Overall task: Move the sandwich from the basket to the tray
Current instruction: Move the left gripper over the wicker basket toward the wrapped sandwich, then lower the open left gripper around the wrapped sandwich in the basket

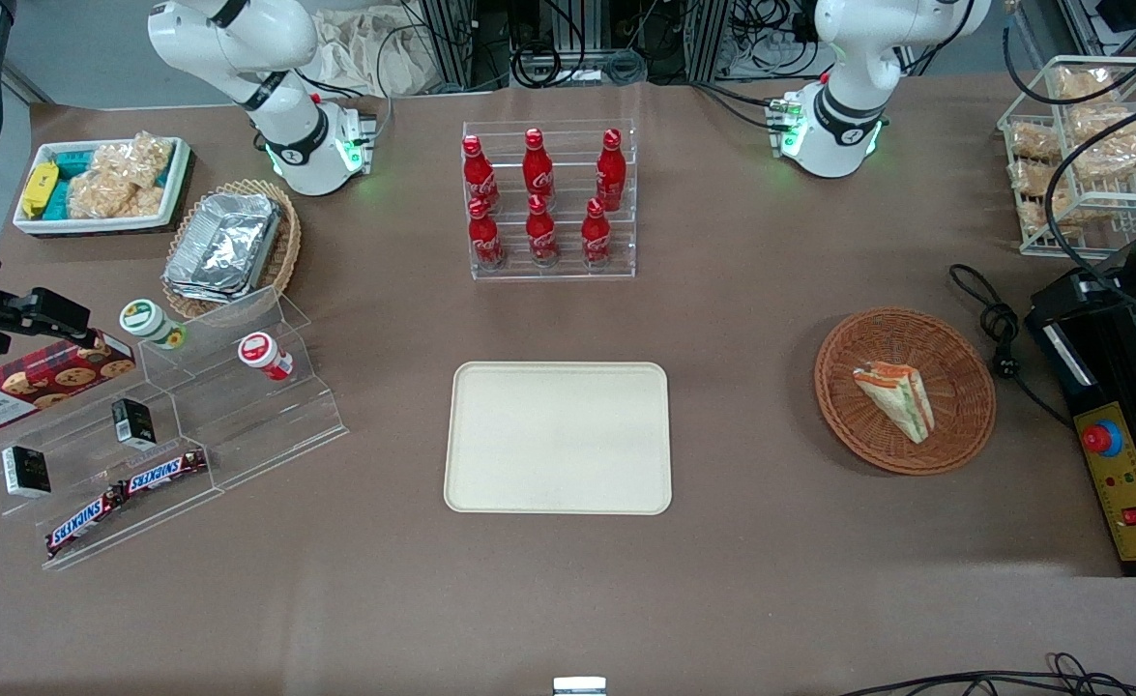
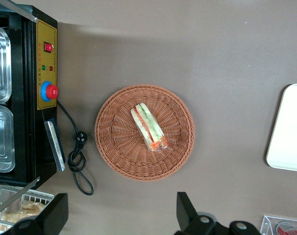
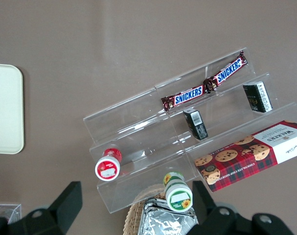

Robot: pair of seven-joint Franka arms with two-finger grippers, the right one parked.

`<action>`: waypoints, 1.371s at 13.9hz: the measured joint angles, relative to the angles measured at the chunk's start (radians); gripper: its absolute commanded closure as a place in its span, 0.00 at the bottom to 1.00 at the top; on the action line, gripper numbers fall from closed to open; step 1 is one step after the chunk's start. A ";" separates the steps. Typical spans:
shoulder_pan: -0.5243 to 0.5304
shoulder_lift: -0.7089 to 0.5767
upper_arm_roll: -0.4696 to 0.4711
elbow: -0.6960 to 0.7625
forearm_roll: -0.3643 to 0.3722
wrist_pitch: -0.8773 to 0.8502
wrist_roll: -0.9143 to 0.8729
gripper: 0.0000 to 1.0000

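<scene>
From my station I see the small triangular wedge sandwich of pale bread with orange and green layers lying inside the round reddish-brown wicker basket, toward the working arm's end of the table. Nothing touches it. My left arm's gripper hangs high above the table beside the basket, its two black fingers spread wide apart and pinching nothing; the sandwich lies on its side near the middle of the weave. The flat cream-coloured rectangular tray with rounded corners sits well apart from the basket, near the table's middle, with nothing on it. Just beside the basket lie a coiled black cable and a black box with a yellow control panel.
</scene>
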 measured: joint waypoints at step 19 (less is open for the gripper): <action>-0.003 0.146 0.015 -0.220 -0.006 0.141 0.003 0.01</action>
